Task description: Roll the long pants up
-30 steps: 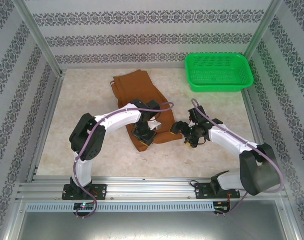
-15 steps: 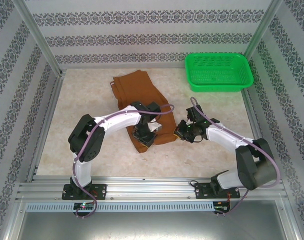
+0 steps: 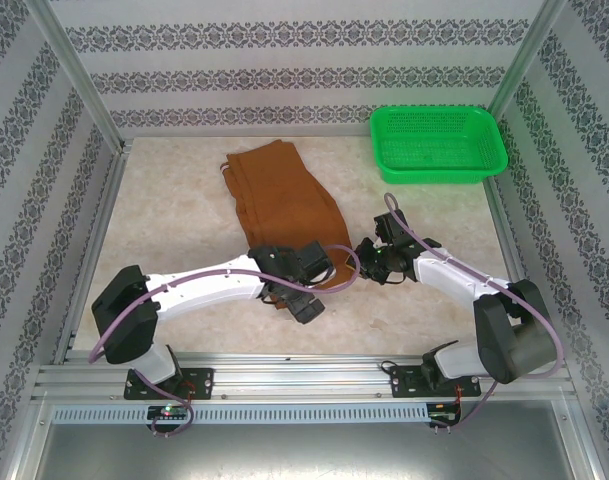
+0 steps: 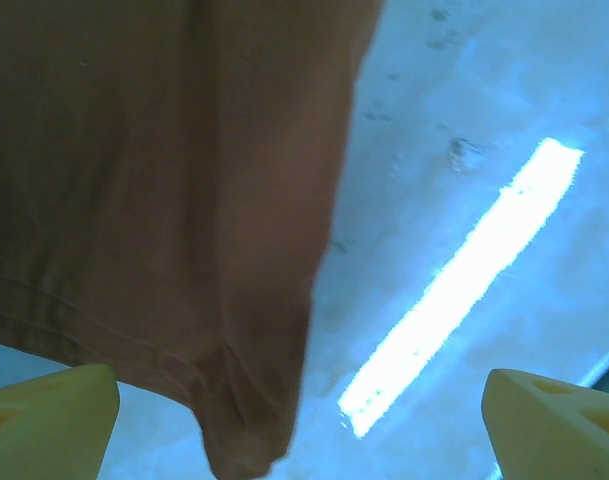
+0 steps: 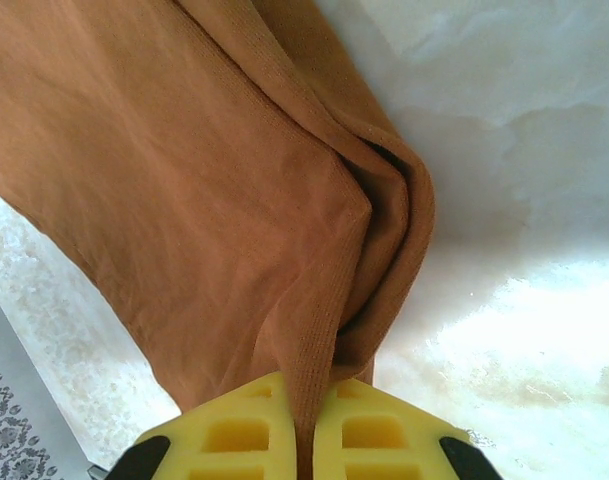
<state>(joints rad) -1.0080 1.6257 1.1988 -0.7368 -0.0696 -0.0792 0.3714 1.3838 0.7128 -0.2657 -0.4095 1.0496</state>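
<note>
Table (image 3: 184,250): pale marbled top, and everything's playing out around its middle.
Pants (image 3: 284,195): rust-brown and soft, laid as one long strip from the far centre-left down towards the near middle, well apart from the basket.
Pants, far end: flat and squared off, with a darker fold line along its left edge.
Pants, near end: narrows and runs in beneath the left gripper.
Pants, close up: on the right wrist camera there's fine ribbed knit (image 5: 214,200), and the edge is bunched into a thick fold with a dark crease inside.
Pants, hem: on the left wrist camera a stitched band crosses the cloth (image 4: 164,200), and one corner droops low between the fingers.
Basket (image 3: 434,176): bright green mesh, sitting at the far right.
Left gripper (image 3: 302,300): right over the pants' near end, spread wide, with its yellow fingers (image 4: 44,420) out at the corners and the cloth between them.
Right gripper (image 3: 369,262): at the pants' right edge, its yellow pads (image 5: 234,435) pressed together, pinching a ridge of the cloth.
</note>
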